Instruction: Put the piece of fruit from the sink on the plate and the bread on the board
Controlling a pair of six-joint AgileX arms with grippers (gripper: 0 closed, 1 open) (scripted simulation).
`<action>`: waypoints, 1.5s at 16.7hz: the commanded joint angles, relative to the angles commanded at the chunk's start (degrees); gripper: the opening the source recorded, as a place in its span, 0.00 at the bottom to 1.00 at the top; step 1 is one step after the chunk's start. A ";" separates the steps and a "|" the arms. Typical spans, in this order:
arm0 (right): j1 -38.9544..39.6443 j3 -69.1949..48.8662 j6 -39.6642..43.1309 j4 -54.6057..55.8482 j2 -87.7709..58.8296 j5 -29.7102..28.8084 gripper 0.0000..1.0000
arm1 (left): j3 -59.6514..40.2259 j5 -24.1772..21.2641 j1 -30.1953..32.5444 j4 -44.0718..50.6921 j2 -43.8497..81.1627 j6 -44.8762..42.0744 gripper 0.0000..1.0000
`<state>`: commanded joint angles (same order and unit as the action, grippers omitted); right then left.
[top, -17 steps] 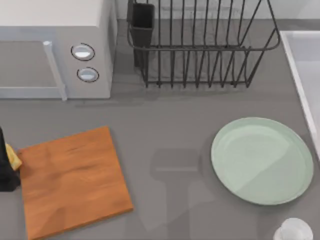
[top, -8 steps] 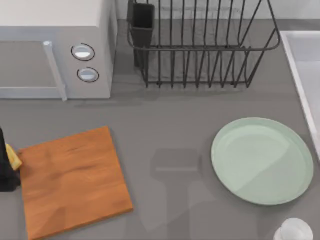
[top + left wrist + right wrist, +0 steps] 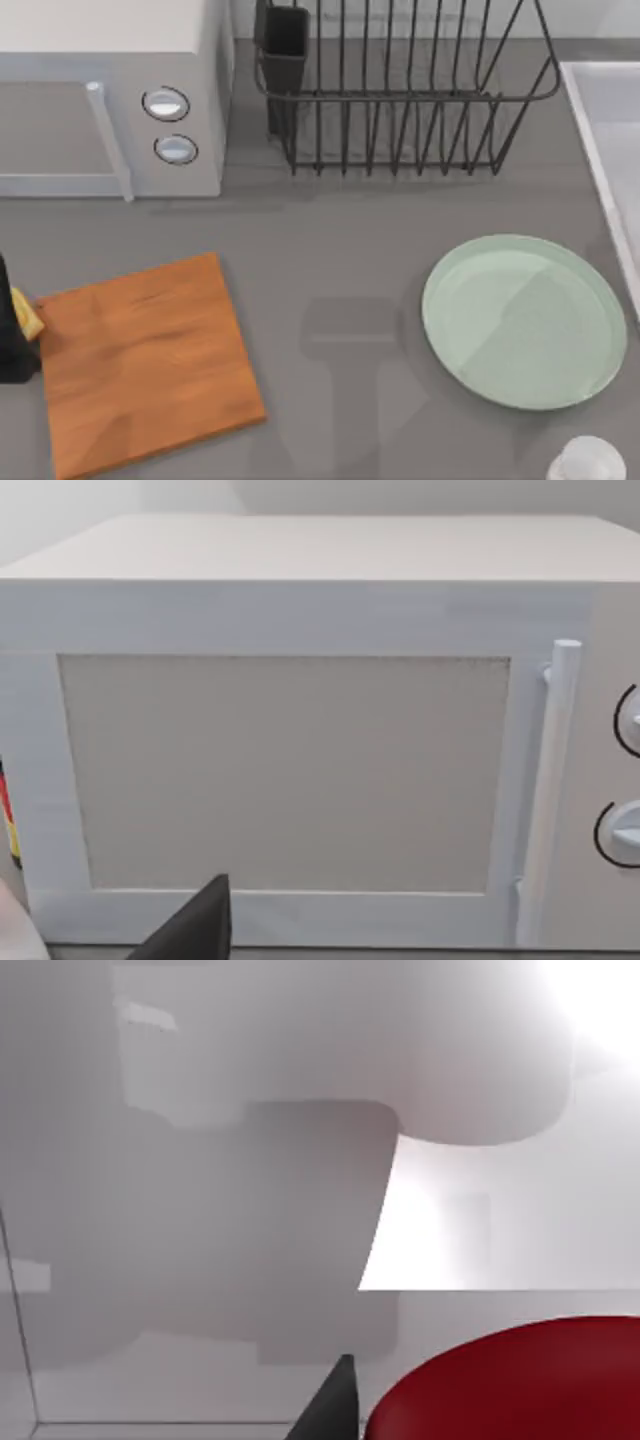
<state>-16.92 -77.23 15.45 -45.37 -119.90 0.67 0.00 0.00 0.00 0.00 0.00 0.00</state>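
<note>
**Fingers (image 3: 335, 1405) unreadable, both ends**

Beside the piece of fruit (image 3: 510, 1385) in the sink (image 3: 600, 140), one dark tip of the right gripper (image 3: 345, 1422); open or closed, cannot tell. Likewise the left gripper (image 3: 10, 335), up against the bread (image 3: 27, 318) at the left edge of the board (image 3: 145, 365). Nothing yet on the plate (image 3: 525, 320). Likely trouble: glossy fruit squirting out of an off-centre pinch, or bread let go short of the board.

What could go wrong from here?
1. In the right wrist view the piece of fruit is glossy and rounded; it may slip from a two-finger pinch inside the sink.
2. The bread sits at the board's left edge beside the left gripper; it could land half off the board.
3. The cup stands near the plate; a carry might clip it.
</note>
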 joint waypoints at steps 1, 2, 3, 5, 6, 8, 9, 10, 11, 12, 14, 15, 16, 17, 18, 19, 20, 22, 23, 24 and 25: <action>0.00 -0.77 0.02 -1.93 1.41 0.01 0.00 | 0.00 0.00 0.00 0.00 0.00 0.00 1.00; 0.01 -1.33 0.03 -3.25 2.51 0.02 0.00 | 0.00 0.00 0.00 0.00 0.00 0.00 1.00; 0.01 -1.64 0.03 -3.96 3.18 0.03 0.00 | 0.00 0.00 0.00 0.00 0.00 0.00 1.00; 0.02 -1.70 0.03 -4.08 3.30 0.03 0.00 | 0.00 0.00 0.00 0.00 0.00 0.00 1.00; 0.02 -1.70 0.03 -4.08 3.30 0.03 0.00 | 0.00 0.00 0.00 0.00 0.00 0.00 1.00; 0.07 -1.61 -0.10 -3.95 3.13 0.05 0.00 | 0.00 0.00 0.00 0.00 0.00 0.00 1.00; 0.39 -2.12 -0.40 -4.08 3.66 0.02 0.00 | 0.00 0.00 0.00 0.00 0.00 0.00 1.00; 1.00 -2.75 -1.00 -4.37 4.34 -0.01 0.00 | 0.00 0.00 0.00 0.00 0.00 0.00 1.00; 1.90 -3.37 -1.88 -4.81 4.99 -0.05 0.00 | 0.00 0.00 0.00 0.00 0.00 0.00 1.00; 3.06 -3.97 -3.01 -5.41 5.60 -0.09 0.00 | 0.00 0.00 0.00 0.00 0.00 0.00 1.00; 6.05 -5.10 -5.94 -6.98 6.73 -0.16 0.00 | 0.00 0.00 0.00 0.00 0.00 0.00 1.00; 7.84 -5.62 -7.68 -7.93 7.26 -0.20 0.00 | 0.00 0.00 0.00 0.00 0.00 0.00 1.00; 9.78 -6.11 -9.58 -8.97 7.77 -0.23 0.00 | 0.00 0.00 0.00 0.00 0.00 0.00 1.00; 11.85 -6.56 -11.61 -10.08 8.27 -0.27 0.00 | 0.00 0.00 0.00 0.00 0.00 0.00 1.00; 14.02 -6.98 -13.75 -11.25 8.76 -0.30 0.00 | 0.00 0.00 0.00 0.00 0.00 0.00 1.00; 16.27 -7.37 -15.97 -12.46 9.22 -0.34 0.00 | 0.00 0.00 0.00 0.00 0.00 0.00 1.00; 18.57 -7.73 -18.23 -13.70 9.67 -0.38 0.00 | 0.00 0.00 0.00 0.00 0.00 0.00 1.00; 23.18 -8.34 -22.77 -16.17 10.51 -0.45 0.00 | 0.00 0.00 0.00 0.00 0.00 0.00 1.00; 25.46 -8.61 -25.00 -17.39 10.90 -0.48 0.00 | 0.00 0.00 0.00 0.00 0.00 0.00 1.00; 27.67 -8.84 -27.18 -18.56 11.28 -0.51 0.00 | 0.00 0.00 0.00 0.00 0.00 0.00 1.00; 29.79 -9.05 -29.26 -19.69 11.64 -0.54 0.00 | 0.00 0.00 0.00 0.00 0.00 0.00 1.00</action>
<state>12.87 -86.27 -13.81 -65.05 -108.26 0.14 0.00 0.00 0.00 0.00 0.00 0.00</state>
